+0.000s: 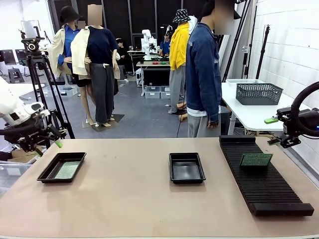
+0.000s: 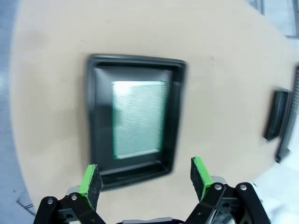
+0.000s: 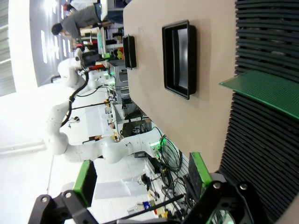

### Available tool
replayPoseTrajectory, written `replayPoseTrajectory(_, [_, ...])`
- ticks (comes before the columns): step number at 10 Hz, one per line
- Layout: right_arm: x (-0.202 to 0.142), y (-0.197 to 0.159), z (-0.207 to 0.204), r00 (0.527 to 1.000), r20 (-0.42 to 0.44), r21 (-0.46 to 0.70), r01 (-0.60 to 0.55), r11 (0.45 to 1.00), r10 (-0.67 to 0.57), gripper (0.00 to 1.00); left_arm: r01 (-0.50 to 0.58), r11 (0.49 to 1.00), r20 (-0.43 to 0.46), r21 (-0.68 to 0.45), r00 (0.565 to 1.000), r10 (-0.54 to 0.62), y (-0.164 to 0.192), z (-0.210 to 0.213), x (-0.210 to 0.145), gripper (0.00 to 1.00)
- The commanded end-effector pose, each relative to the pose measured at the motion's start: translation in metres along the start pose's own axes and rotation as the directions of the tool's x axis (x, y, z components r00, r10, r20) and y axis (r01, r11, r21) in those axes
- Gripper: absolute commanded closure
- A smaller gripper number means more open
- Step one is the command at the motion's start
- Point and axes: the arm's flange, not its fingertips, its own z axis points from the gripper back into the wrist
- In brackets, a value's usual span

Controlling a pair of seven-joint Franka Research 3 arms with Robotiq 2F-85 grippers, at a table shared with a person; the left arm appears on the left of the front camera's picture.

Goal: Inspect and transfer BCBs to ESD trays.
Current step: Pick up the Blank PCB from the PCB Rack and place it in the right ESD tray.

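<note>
A: Right, item one: thin flat green circuit board (image 1: 256, 160) resting on the long black ribbed slotted rack (image 1: 269, 194). Risk?
B: Thin edge could snag a rib or slip (right jaws open, apart from it).
A: Item two?
B: Matching green board (image 2: 139, 119) flat in the left glossy black plastic tray (image 2: 135, 60); left jaws open above it.

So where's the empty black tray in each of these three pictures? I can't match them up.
Front view: the empty tray lies near the picture's middle.
Left wrist view: it is small and edge-on, at the right edge.
Right wrist view: it is in the upper middle, turned sideways.
Shared landmark: the other tray, which holds a green board.
</note>
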Motion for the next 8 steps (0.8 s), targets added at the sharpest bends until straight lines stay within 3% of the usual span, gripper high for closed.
replayPoseTrajectory(1, [0.004, 0.002, 0.000, 1.000, -0.003, -0.003, -0.006, 1.000, 0.006, 0.00, -0.030, 0.963, -0.065, -0.267, 0.998, 0.013, 0.009, 0.039, 0.001, 0.00])
replayPoseTrajectory(4, [0.004, 0.002, 0.000, 1.000, -0.003, -0.003, -0.006, 1.000, 0.006, 0.00, -0.072, 0.865, -0.081, -0.496, 0.996, 0.036, 0.040, 0.075, 0.005, 0.00])
replayPoseTrajectory(5, [0.004, 0.002, 0.000, 1.000, -0.003, -0.003, -0.006, 1.000, 0.006, 0.00, -0.072, 0.809, -0.082, -0.583, 0.996, 0.029, 0.056, 0.085, 0.005, 0.00])
replayPoseTrajectory(7, [0.004, 0.002, 0.000, 1.000, -0.003, -0.003, -0.006, 1.000, 0.006, 0.00, -0.010, 0.642, -0.039, -0.767, 0.999, -0.031, 0.091, 0.100, 0.002, 0.00])
replayPoseTrajectory(8, [0.004, 0.002, 0.000, 1.000, -0.003, -0.003, -0.006, 1.000, 0.006, 0.00, -0.001, 0.602, -0.027, -0.799, 0.999, -0.034, 0.102, 0.099, 0.003, 0.00])
